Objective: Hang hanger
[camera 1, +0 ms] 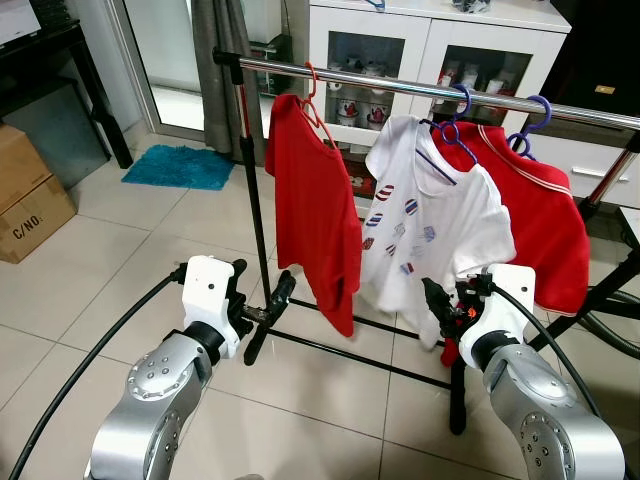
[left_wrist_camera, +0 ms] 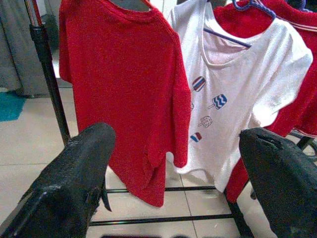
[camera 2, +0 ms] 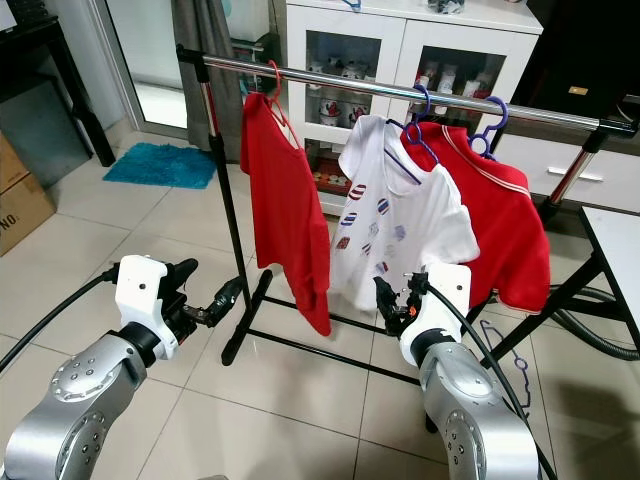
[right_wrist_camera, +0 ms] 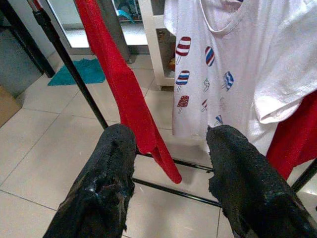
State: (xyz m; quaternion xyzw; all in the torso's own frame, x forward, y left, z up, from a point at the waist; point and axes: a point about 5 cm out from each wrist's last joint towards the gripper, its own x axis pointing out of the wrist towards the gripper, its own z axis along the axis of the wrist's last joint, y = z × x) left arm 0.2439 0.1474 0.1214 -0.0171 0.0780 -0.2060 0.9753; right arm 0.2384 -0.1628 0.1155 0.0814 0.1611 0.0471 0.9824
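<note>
A chrome rail (camera 1: 400,86) on a black rack carries three garments. A red shirt (camera 1: 305,210) hangs at the left on a red hanger (camera 1: 312,92). A white T-shirt (camera 1: 430,220) with ice-lolly prints hangs in the middle on a purple hanger (camera 1: 455,125). A red shirt with white stripes (camera 1: 545,230) hangs on another purple hanger (camera 1: 530,125). My left gripper (camera 1: 275,300) is open and empty, low in front of the red shirt. My right gripper (camera 1: 445,305) is open and empty, in front of the white T-shirt's lower part. In the wrist views both pairs of fingers (left_wrist_camera: 74,183) (right_wrist_camera: 104,193) stand wide apart facing the clothes.
The rack's black base bars (camera 1: 360,360) and left post (camera 1: 255,210) stand on the tiled floor just ahead. A white cabinet (camera 1: 430,50) is behind the rack. At the left are a teal mat (camera 1: 180,167) and a cardboard box (camera 1: 30,205). A white table (camera 2: 615,240) stands at the right.
</note>
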